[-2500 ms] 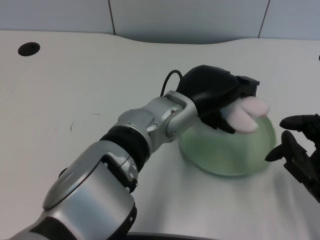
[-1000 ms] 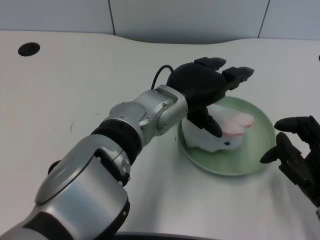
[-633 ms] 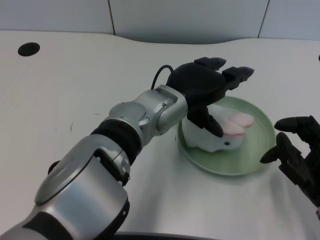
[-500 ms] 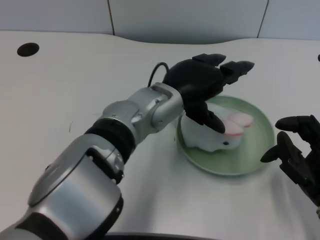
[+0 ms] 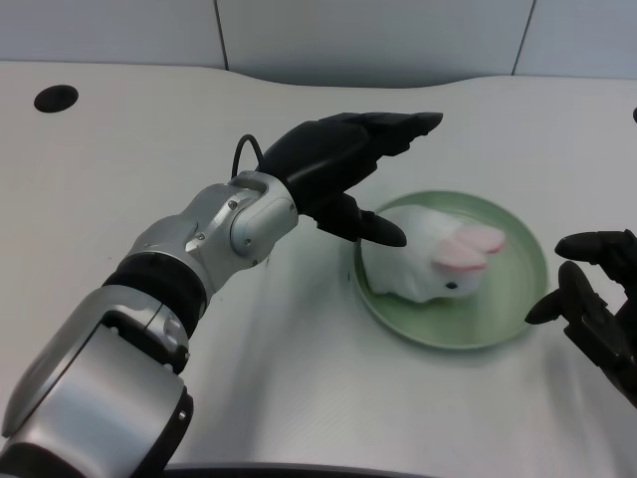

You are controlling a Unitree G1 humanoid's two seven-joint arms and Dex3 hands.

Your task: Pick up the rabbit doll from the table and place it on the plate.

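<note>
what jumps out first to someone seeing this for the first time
The white rabbit doll with pink ears lies on the green plate, right of centre on the white table. Just left of it, the left hand hangs above the table with fingers spread, holding nothing.

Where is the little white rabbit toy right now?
In the head view the rabbit doll lies on the green plate, right of the table's centre. The left hand is open just beside it, not holding it.
</note>
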